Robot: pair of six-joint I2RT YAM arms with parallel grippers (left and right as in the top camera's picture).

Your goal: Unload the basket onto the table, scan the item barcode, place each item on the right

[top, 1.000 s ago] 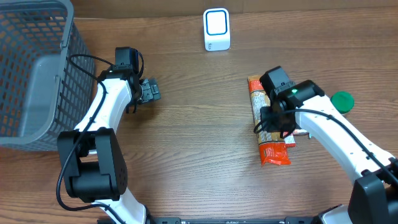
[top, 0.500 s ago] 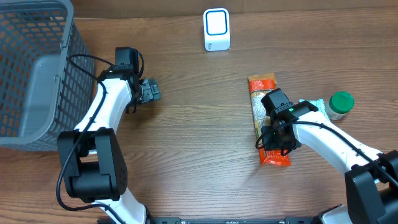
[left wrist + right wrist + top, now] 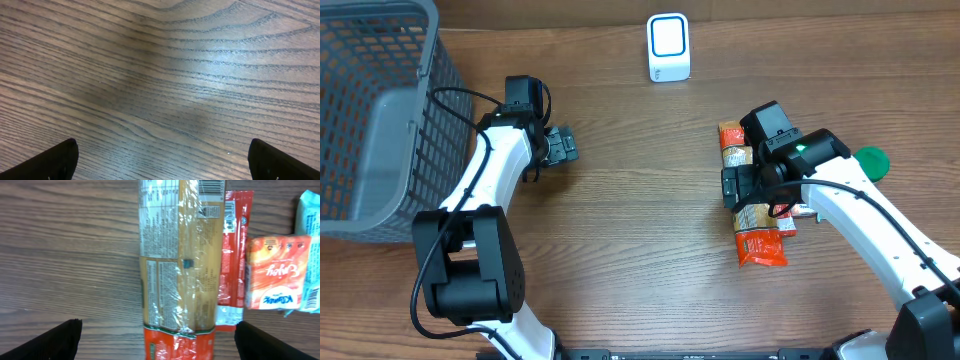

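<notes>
Overhead, we see the clear-wrapped noodle packet [image 3: 734, 150] at right-centre, long axis running top-to-bottom, directly under our right gripper [image 3: 738, 187], fingers spread wide astride it. The left gripper [image 3: 560, 146], also spread, sits well apart.

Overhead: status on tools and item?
Left tool open, empty. Right tool open over pasta packet, which lies flat, unheld. Nothing between it and scanner.

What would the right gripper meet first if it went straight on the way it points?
Probably the long packet lying on the table: it sits squarely between the right gripper's open fingers. How close it is, I can't tell.
</notes>
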